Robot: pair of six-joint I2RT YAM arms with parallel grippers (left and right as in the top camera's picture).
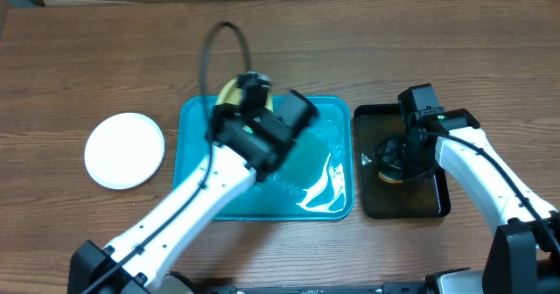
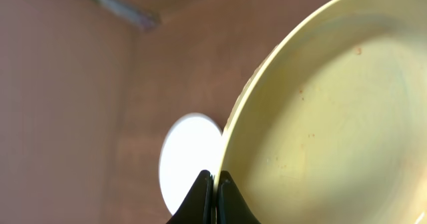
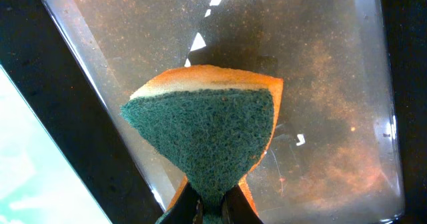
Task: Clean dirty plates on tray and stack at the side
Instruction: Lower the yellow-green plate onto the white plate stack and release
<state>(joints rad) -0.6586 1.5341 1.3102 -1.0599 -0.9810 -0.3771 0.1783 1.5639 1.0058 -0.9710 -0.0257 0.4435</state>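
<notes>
Plates are the job here, and one cream plate (image 2: 320, 117) is in hand: the left claw (image 2: 215, 191) is pinched tight on its rim, holding it tilted on edge above the upper edge of the blue tray (image 1: 197, 154) at the centre of the overhead view. In the left wrist view, the plate's inner face fills the right half of the frame and carries a few small reddish specks. At the right of the overhead view, the right claw (image 3: 212, 207) is closed narrowly on a green and orange sponge (image 3: 207, 137), held over a black tub (image 1: 433, 202) of cloudy water (image 3: 333, 84), well apart from the cream plate. One white plate (image 1: 124, 150) lies flat on the wooden table (image 1: 87, 58) at the left of the overhead view, beside the tray, and appears to be the start of the clean stack. The tray's surface gleams wet at its lower right. A rounded greenish patch near the tray's middle, partly under the left arm, may be another plate, but that cannot be told. Judging from this, about one plate is done; the held plate needs placing on the white one.
</notes>
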